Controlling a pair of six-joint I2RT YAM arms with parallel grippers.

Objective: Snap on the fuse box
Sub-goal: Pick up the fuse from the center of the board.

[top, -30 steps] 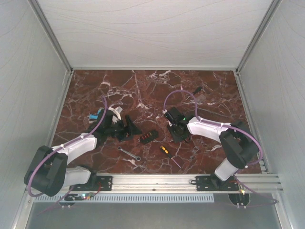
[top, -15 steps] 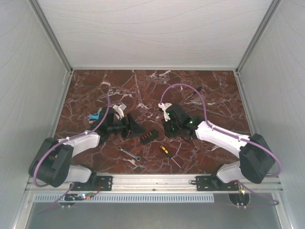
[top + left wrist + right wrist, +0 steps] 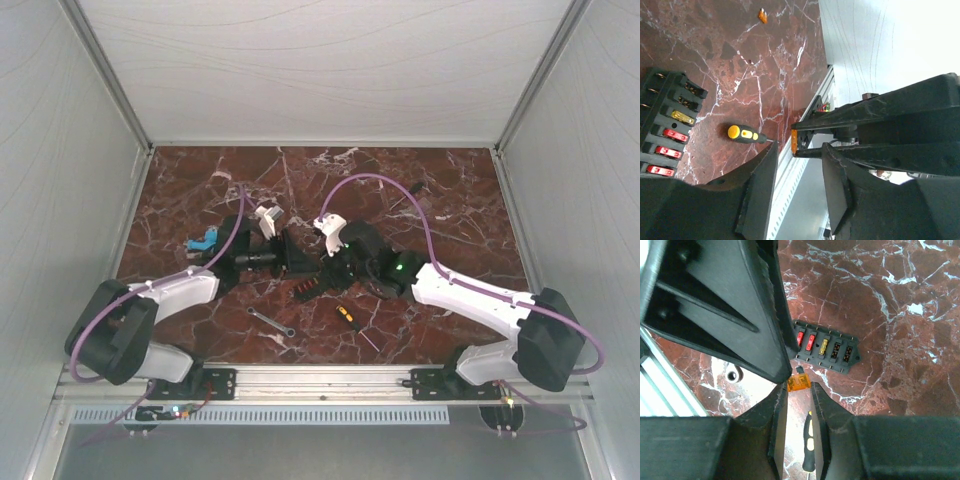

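The fuse box (image 3: pixel 306 288) is a small black block with red and yellow fuses, lying on the marble between the arms. It also shows in the left wrist view (image 3: pixel 667 131) and in the right wrist view (image 3: pixel 826 347). My right gripper (image 3: pixel 797 389) is shut on a small orange fuse (image 3: pixel 799 384), held above the table just beside the box. My left gripper (image 3: pixel 800 152) is open and empty, its tips right up against the right gripper (image 3: pixel 327 266) above the box. In the top view the right gripper hides part of the box. I cannot make out a dark cover.
A yellow-and-black screwdriver (image 3: pixel 346 316) and a silver wrench (image 3: pixel 270 321) lie near the front edge. A blue piece (image 3: pixel 203 240) lies at the left. A loose orange fuse (image 3: pixel 762 16) lies on the marble. The metal rail (image 3: pixel 330 378) runs along the near edge.
Both grippers have swung inward toward each other, the left one to the right and the right one to the left, and now meet over the fuse box.
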